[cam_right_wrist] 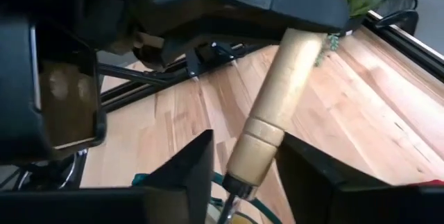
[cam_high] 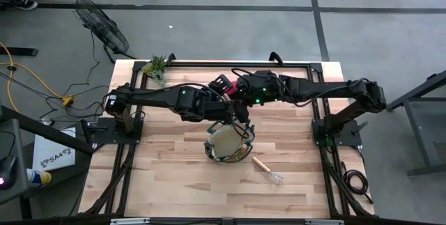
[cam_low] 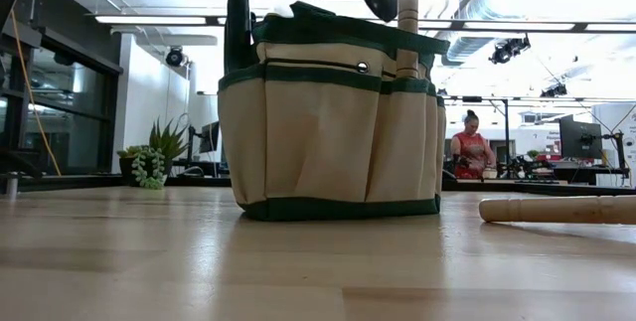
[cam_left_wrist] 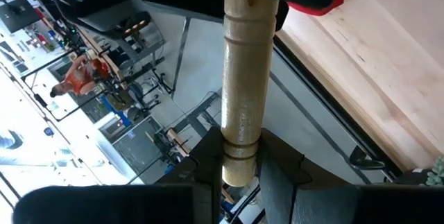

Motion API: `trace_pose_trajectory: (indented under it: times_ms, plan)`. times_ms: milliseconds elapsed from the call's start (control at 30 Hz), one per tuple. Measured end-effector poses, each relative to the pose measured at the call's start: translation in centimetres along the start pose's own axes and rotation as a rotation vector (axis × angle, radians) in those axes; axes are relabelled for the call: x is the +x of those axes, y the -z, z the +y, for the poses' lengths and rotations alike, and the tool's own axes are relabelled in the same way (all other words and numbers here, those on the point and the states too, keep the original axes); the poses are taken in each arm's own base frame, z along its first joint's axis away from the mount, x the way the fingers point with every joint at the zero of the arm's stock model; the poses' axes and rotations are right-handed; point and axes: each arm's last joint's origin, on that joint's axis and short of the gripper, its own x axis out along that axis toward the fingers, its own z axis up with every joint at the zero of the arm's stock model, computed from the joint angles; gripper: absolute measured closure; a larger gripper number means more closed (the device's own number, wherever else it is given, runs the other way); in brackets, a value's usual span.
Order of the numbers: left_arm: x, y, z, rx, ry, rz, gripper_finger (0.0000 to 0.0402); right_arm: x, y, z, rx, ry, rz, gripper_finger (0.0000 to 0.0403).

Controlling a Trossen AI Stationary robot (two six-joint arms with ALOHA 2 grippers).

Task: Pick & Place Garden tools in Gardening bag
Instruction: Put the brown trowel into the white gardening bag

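The tan gardening bag with green trim stands mid-table, also in the low view. A dark pruner handle and a wooden handle stick up from its pockets. Both grippers meet above its far side. My left gripper is shut on a wooden-handled trowel. My right gripper is open, its fingers on either side of the same handle near the metal shank. The trowel's blade is hidden. A red glove lies on the table under the arms. The wire rake lies flat near the bag. My left gripper pinches the trowel's wooden handle near its grooved free end between its two fingers. The fingers lie across the handle. The trowel is lifted clear of the table and tilted, its metal shank pointing down toward the bag's green rim.
A green plant sprig stands at the table's far left corner. The rake's wooden handle lies right of the bag in the low view. Bare wood shows on the near half of the table. A person sits far behind the table.
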Motion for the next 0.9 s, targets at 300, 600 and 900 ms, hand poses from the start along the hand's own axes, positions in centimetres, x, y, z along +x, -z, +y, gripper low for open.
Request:
trace_pose_trajectory:
  times_ms: [300,600,900]
  plan:
    - [-0.1,0.1,0.0,-0.004,-0.002,0.002,0.0345,0.0,0.3,-0.3,0.006,0.033,0.029,0.0339]
    - [-0.1,0.0,0.0,-0.053,0.002,-0.006,0.0311,-0.1,0.6,-0.3,0.003,0.036,0.057,0.0339]
    - [-0.6,1.3,0.4,-0.174,-0.08,0.09,0.0204,-0.2,0.9,-0.6,0.005,0.052,0.099,0.0342]
